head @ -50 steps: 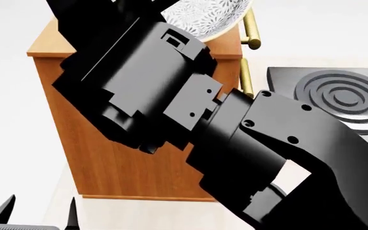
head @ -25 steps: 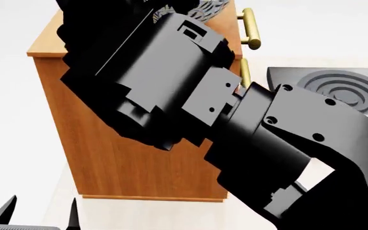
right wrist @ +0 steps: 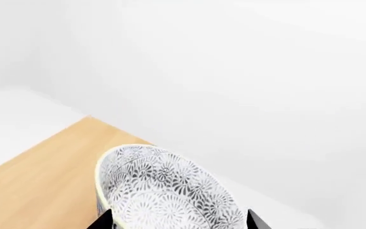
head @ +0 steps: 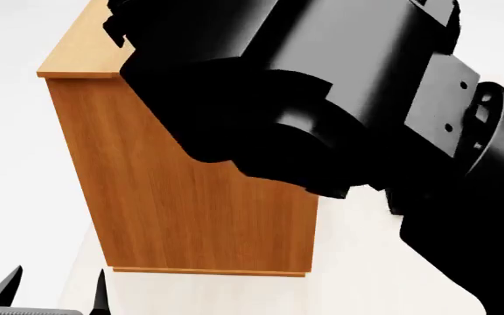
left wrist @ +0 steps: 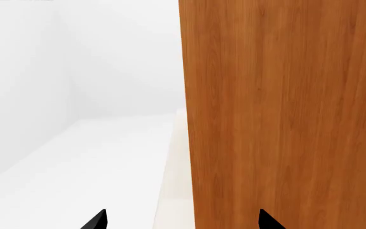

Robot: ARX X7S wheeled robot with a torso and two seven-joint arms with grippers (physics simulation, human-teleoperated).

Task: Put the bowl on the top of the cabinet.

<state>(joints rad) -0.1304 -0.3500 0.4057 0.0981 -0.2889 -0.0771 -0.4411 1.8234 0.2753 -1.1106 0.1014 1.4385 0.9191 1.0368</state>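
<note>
The floor (head: 24, 216) is a pale, almost white surface, with a slightly creamier strip (left wrist: 173, 191) running along the foot of the cabinet (head: 191, 210). The cabinet stands upright directly on it, its brown wood-grain side meeting the floor in a straight edge. In the left wrist view the floor runs back to plain white walls.

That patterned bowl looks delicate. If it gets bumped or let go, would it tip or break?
The bowl looks rigid and glazed, so probably slippery and chippable. Its deep round shape tilts between the right gripper tips, so released now onto the cabinet top, it might rock before settling.
</note>
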